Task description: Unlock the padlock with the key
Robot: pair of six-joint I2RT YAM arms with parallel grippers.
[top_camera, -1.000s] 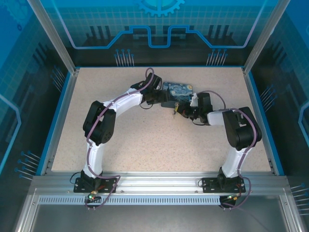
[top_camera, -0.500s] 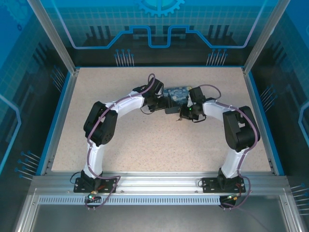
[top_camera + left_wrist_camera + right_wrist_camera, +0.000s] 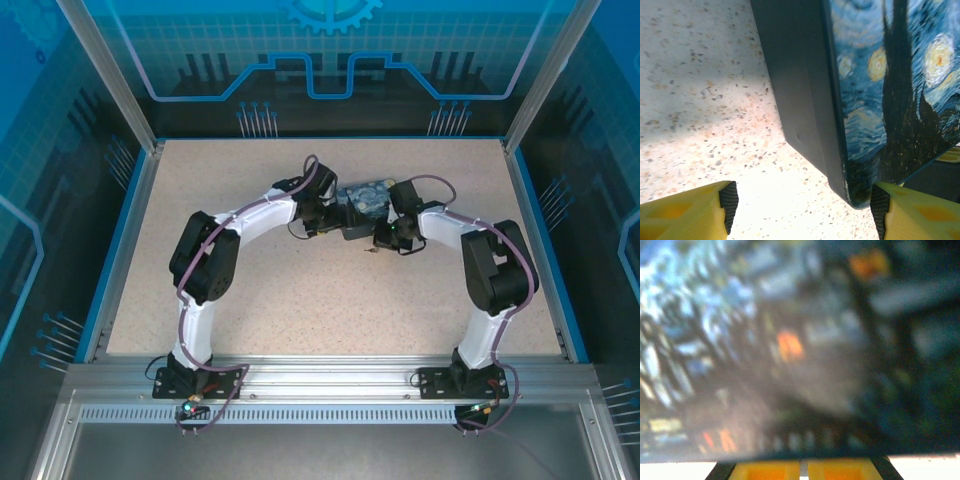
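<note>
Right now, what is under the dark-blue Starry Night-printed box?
The speckled beige tabletop shows right up to the dark-blue painted box at its grey side wall. Anything beneath the box itself is covered.

The right arm has swung in from the box's right side. The right tool now sits close at the box near-right corner, hiding part of its lid. The left elbow has shifted slightly nearer.

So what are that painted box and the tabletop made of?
The box looks like thin metal: a printed painting on one face, plain matte dark grey side, pale wear along the corner edge. The tabletop looks like smooth speckled beige laminate or stone composite, with some glare.
</note>
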